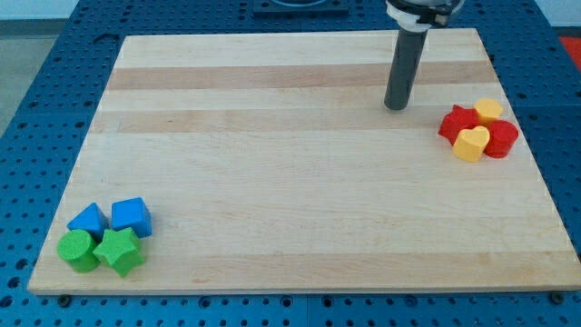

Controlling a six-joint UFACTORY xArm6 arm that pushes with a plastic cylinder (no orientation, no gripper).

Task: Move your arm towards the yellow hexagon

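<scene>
The yellow hexagon (488, 110) is a small pale-yellow block at the view's right side of the wooden board (290, 182), close to the right edge. It sits at the top of a tight cluster, touching a red star (457, 122) to its left and a red round block (501, 138) below it, with a yellow heart (470, 143) at the cluster's bottom. Bare wood lies between that cluster and the rod. Far off at the bottom left corner huddle two blue blocks (132, 216) and two green ones (119, 251). The arm ends in a plain dark rod with nothing to open or close; my tip (396, 107) rests on the board, touching no block, near the hexagon on its left.
</scene>
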